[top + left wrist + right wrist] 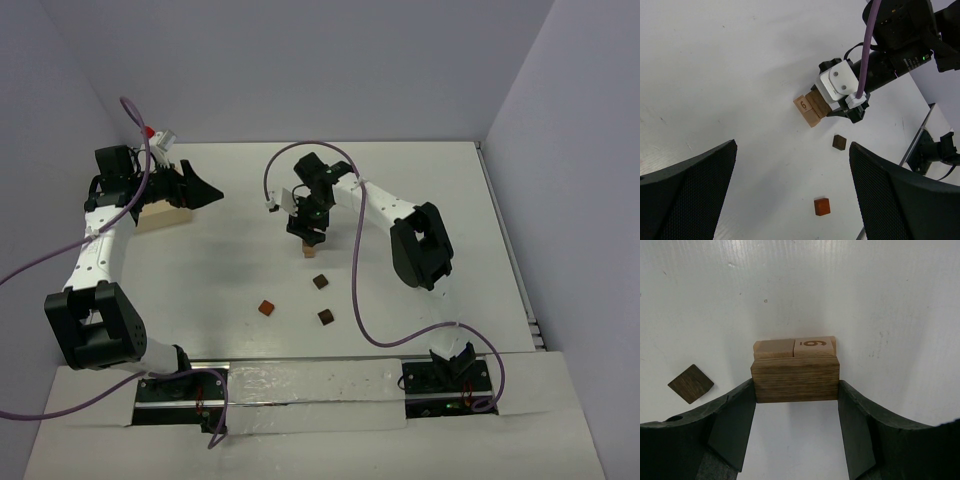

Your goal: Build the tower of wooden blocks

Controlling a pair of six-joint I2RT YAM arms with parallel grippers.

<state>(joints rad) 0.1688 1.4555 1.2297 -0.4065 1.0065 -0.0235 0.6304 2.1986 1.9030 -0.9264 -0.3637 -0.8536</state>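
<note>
My right gripper [796,387] is shut on the longer dark brown wood block [795,379], one finger on each end. It holds the block level, right over two light tan cubes that sit side by side on the table: a plain one [773,347] and one marked 6 [813,344]. I cannot tell whether the block touches them. In the top view this group [308,249] sits mid-table under the right gripper [310,232]. The left wrist view shows the 6 cube [802,104]. My left gripper [205,190] is open and empty at the far left [792,147].
Three loose small blocks lie nearer the arms: a dark one [320,281], a reddish-orange one [266,308] and a brown one [326,317]. The dark one [691,383] is left of my right fingers. A flat pale tan board [165,213] sits under the left gripper.
</note>
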